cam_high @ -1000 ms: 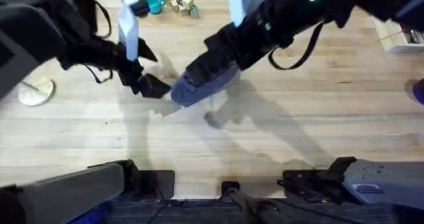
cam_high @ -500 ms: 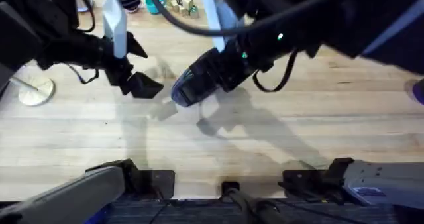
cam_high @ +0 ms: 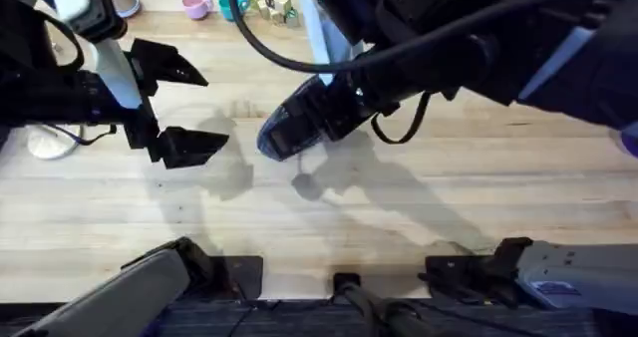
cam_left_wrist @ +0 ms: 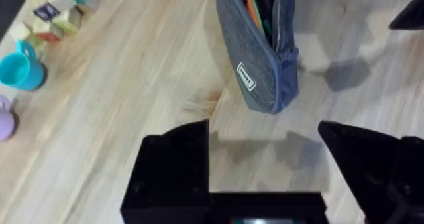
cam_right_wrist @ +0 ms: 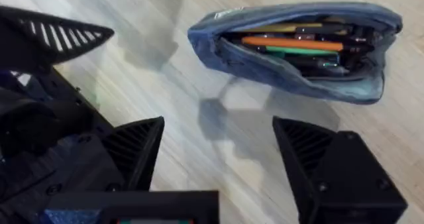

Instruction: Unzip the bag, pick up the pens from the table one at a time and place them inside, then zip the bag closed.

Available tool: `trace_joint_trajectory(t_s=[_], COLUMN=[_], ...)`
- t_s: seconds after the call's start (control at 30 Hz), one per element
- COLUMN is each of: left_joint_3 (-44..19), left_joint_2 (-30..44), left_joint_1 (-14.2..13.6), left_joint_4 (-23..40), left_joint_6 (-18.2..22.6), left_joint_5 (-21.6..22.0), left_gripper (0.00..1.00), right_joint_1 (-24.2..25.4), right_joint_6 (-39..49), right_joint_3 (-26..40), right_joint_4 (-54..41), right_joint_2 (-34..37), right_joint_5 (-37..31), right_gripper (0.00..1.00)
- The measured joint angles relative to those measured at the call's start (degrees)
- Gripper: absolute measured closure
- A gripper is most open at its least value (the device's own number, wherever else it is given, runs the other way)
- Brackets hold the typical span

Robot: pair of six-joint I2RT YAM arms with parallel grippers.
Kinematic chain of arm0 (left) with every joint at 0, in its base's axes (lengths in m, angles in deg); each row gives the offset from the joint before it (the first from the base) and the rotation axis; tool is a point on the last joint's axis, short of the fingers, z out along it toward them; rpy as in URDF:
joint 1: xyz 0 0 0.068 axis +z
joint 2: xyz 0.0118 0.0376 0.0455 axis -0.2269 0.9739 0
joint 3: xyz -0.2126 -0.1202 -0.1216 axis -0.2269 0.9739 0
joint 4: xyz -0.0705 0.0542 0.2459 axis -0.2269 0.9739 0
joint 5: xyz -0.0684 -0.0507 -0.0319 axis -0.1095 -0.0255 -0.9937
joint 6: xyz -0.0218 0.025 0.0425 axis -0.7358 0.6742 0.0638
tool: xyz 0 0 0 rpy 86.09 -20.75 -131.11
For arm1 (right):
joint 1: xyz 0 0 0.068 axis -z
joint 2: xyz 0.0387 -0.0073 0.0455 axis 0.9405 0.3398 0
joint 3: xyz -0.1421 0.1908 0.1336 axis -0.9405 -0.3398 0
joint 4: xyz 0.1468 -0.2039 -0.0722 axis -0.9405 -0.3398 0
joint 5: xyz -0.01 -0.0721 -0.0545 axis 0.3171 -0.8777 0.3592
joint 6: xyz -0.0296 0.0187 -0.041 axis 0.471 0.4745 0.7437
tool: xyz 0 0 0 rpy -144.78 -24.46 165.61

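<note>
In the overhead view, the left gripper is seen at the left of the table, its two black fingers spread wide apart and nothing held between them. The right arm is stretched across the middle from the upper right, large and dark, and the right gripper is seen near the centre of the table; the bag beneath it cannot be made out clearly. Small cups and toy blocks are set along the far edge.

In the left wrist view, the bag is seen lying on the wood beyond the open fingers, apart from them. Its zipper is open, and an orange pen is seen inside. A blue cup and blocks are seen to one side.

In the right wrist view, the right gripper is seen with its fingers spread, gripping nothing. The bag lies on the table beyond them, unzipped, with the orange pen and other dark contents inside it.
</note>
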Motion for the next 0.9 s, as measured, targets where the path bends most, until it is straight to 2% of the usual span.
trace_joint_trajectory(t_s=[0.2, 0.3, 0.9], left_joint_3=[0.0, 0.0, 0.0], left_joint_2=[0.0, 0.0, 0.0], left_joint_1=[0.0, 0.0, 0.0], left_joint_4=[0.0, 0.0, 0.0], left_joint_6=[1.9, 2.3, 2.5], left_joint_5=[-1.0, -1.1, -1.5], left_gripper=[0.007, 0.006, 0.006], right_joint_1=[-1.1, -2.4, -2.6], right_joint_6=[-0.7, -1.4, -8.7], right_joint_3=[-0.1, -0.1, -0.2], right_joint_4=[1.4, 3.3, 9.0], right_joint_2=[0.3, 3.2, 10.8], right_joint_5=[0.0, 0.0, 0.0], right_gripper=[0.004, 0.004, 0.009])
